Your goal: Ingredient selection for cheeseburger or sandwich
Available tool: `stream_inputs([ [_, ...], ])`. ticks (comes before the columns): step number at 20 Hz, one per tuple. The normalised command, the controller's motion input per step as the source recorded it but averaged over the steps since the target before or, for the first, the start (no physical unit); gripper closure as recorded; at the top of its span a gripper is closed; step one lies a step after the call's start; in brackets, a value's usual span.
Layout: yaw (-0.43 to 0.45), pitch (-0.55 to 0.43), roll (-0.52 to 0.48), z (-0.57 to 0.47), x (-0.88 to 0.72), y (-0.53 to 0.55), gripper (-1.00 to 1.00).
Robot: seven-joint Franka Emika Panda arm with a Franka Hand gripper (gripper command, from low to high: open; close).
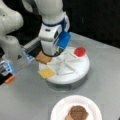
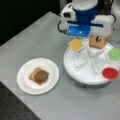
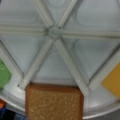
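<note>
Gripper: positioned low over the rim of the round white divided tray, directly above the brown toast slice; its fingers are hidden behind the wrist housing in both front views and are absent from the wrist view, so whether it is released or clenched cannot be told.

Toast slice on tray: seen in a front view at the tray's far edge, and at the bottom of the wrist view, lying in a compartment at the rim.

Cheese square: yellow-orange, laid flat in the compartment next to the toast slice; also seen in a front view and at the right edge of the wrist view.

Lettuce piece: green, set in a compartment on the other side of the toast slice; a green edge is seen at the wrist view's left.

Red disc: placed at the tray's rim, well apart from the toast slice.

White paper plate: set on the grey table beside the tray. On it, a second toast square is found with the dark round patty stacked on top.
</note>
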Motion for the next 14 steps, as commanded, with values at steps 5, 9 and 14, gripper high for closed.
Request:
stream_inputs([
  [5,-0.040,0.060,0.487,-0.02,-0.22,-0.15,-1.00],
  [9,0.030,0.072,0.548,-0.12,-0.15,-0.26,-1.00],
  [14,-0.007,0.095,0.537,-0.10,-0.03,-0.27,-1.00],
])
